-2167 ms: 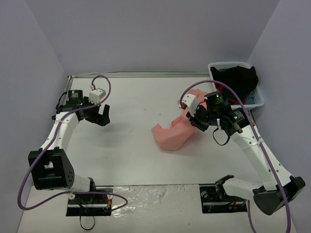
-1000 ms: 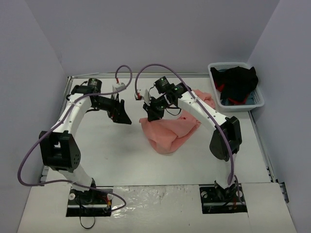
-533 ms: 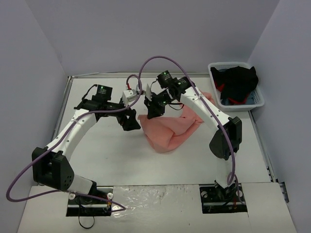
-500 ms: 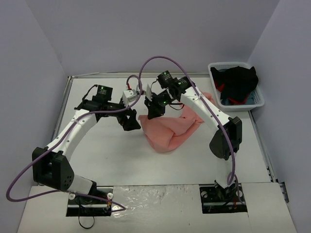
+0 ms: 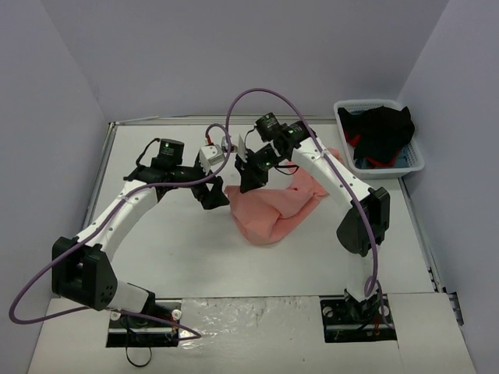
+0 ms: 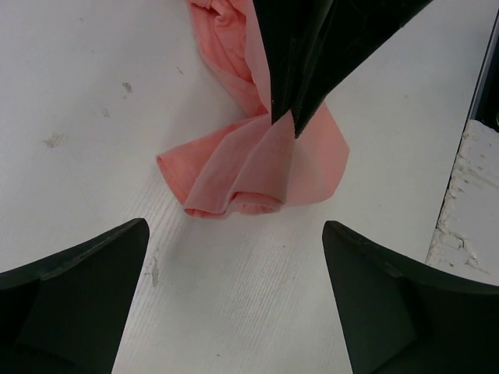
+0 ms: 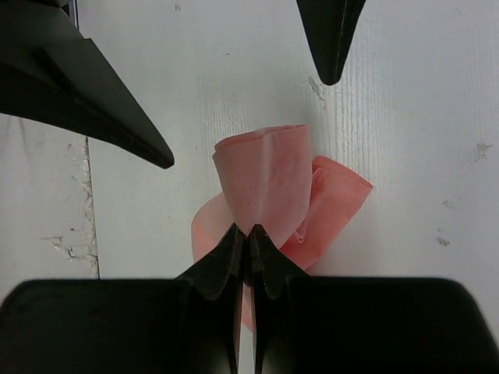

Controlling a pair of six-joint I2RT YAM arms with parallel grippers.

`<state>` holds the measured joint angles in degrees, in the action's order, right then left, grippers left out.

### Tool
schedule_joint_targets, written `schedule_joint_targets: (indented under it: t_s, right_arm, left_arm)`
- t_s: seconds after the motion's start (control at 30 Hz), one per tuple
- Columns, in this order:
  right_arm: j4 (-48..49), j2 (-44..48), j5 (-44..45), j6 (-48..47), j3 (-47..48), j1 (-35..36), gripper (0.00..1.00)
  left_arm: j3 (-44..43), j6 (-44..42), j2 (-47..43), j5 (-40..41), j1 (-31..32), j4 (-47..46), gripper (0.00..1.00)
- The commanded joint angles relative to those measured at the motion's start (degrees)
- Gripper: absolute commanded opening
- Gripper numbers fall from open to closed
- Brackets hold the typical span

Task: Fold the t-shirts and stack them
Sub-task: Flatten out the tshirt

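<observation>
On your left, the left gripper (image 5: 212,196) hangs over the white table (image 5: 171,241) with its jaws spread wide and nothing between them. Its wrist view shows you bare tabletop between the two fingers, with the lifted flap of the shirt just beyond them. Just to its right, your right gripper (image 5: 248,183) is pinched tight on a thin edge of the salmon-pink t-shirt (image 5: 274,212). It holds that edge up off the table, so the cloth drapes down in a loose fold beneath the fingertips. The two grippers are near each other but not touching. The rest of the shirt lies crumpled near the middle of the table, trailing right and toward the far side under the right arm. At the far right corner you see a white basket (image 5: 415,162) with dark clothes (image 5: 380,131) in it, near the shirt's far end.
</observation>
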<state>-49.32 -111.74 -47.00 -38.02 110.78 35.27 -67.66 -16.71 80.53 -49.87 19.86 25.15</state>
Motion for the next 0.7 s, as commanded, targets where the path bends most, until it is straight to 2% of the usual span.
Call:
schedule_joint_targets:
  t_s: [0.0,0.43,0.53,0.57,0.63,0.67]
  right_arm:
    - [-2.97,2.50,-2.74,-2.23,1.81,1.47,0.00]
    - [-4.91,1.97,-6.61,-3.90,2.86,0.51,0.00]
    - [-4.91,1.79,-6.44,-4.08,2.77,0.51,0.00]
    - [-5.08,1.79,-6.26,-4.08,2.77,0.51,0.00]
    - [-5.08,1.79,-6.00,-4.25,2.60,0.42,0.00]
    - [-5.17,1.71,-5.73,-4.26,2.51,0.42,0.00]
  left_arm:
    - [-2.13,0.36,1.02,-1.72,1.94,-3.44,0.92]
    - [-2.92,10.29,4.46,-9.54,1.85,-10.64,0.69]
    - [-3.35,12.40,5.34,-10.95,1.68,-11.87,0.55]
    - [-3.44,12.75,5.69,-11.56,1.59,-12.31,0.44]
    - [-3.62,12.84,5.95,-11.74,1.59,-12.31,0.32]
    - [-3.71,12.67,6.13,-11.74,1.59,-12.14,0.20]
